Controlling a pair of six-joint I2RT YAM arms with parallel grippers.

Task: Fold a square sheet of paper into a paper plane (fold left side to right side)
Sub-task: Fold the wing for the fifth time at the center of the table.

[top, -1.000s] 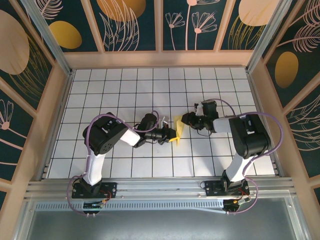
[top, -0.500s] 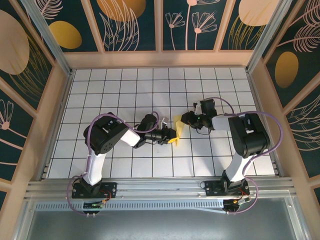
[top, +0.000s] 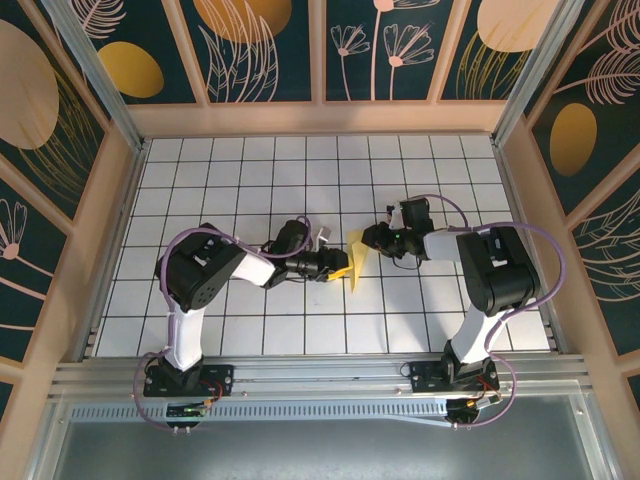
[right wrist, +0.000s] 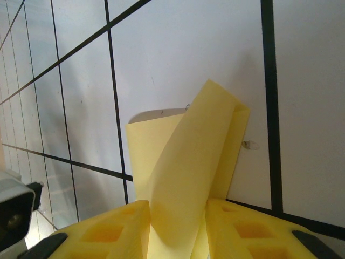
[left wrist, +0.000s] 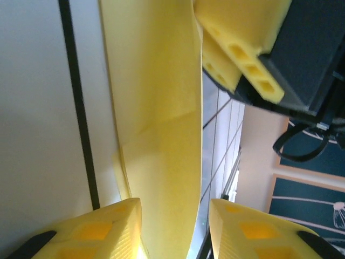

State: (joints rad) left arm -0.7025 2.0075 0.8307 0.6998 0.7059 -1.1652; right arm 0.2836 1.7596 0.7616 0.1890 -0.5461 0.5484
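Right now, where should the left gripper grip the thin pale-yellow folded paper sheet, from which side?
Probably the near end of the folded paper sheet, from the left: it is a narrow strip, and the right gripper is part open around its far end.

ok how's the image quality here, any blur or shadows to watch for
Top external view: evenly lit and sharp, but the sheet of paper is tiny. Left wrist view: paper too close, soft, with the left tool blurred at the bottom. Right wrist view: grid lines and paper crisp, a thin shadow beside the paper's upper edge, the right tool soft in the foreground.
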